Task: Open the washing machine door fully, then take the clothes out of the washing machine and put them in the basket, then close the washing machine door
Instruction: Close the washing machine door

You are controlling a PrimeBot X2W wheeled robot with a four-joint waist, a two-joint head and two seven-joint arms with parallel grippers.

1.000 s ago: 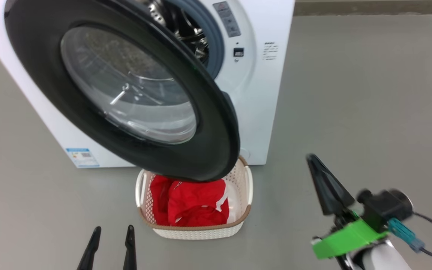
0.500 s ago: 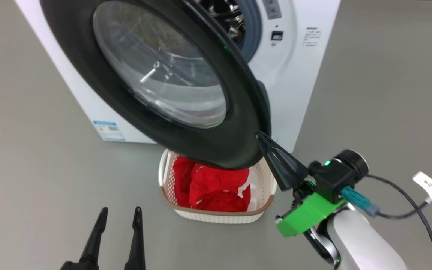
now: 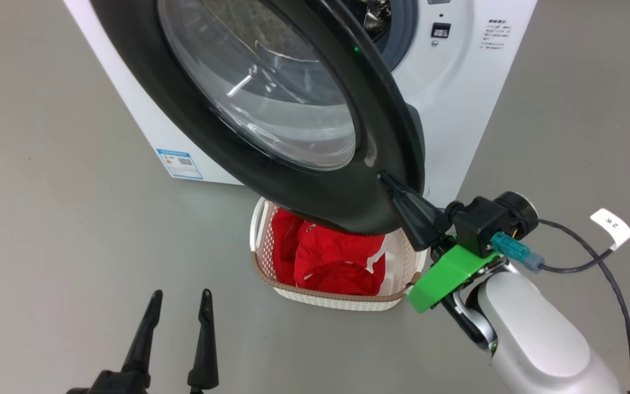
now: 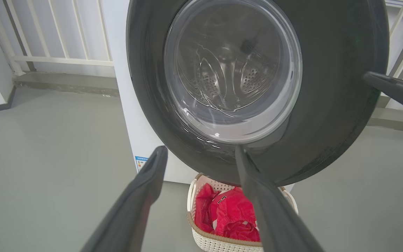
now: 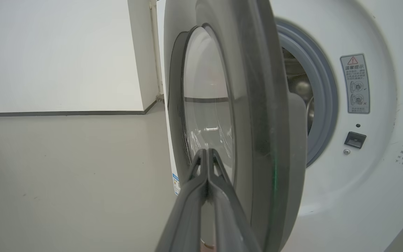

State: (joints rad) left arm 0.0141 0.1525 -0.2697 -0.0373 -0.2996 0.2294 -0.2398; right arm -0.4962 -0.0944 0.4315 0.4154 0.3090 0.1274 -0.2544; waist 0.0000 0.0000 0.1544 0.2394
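Note:
The washing machine door (image 3: 315,191), black-rimmed with a clear glass bowl, stands half open in front of the white washing machine (image 3: 457,109). My right gripper (image 3: 383,176) is shut with nothing in it, its tip against the outer face of the door's lower rim. In the right wrist view its closed fingertips (image 5: 206,151) lie along the door (image 5: 257,122). The red clothes (image 3: 337,260) lie in the basket (image 3: 337,298) on the floor under the door. My left gripper (image 3: 178,298) hangs open and empty, low at the left; its wrist view faces the door (image 4: 327,105).
Grey floor lies all around the machine. A black cable with a white tag (image 3: 610,224) trails from my right wrist. A white railing (image 4: 47,59) and a wall stand behind the machine. The steel drum (image 5: 297,84) shows behind the door's edge.
The head camera has shifted, so the whole picture has slid right. My right gripper has moved left from open floor to the door's lower rim. The left gripper stays open.

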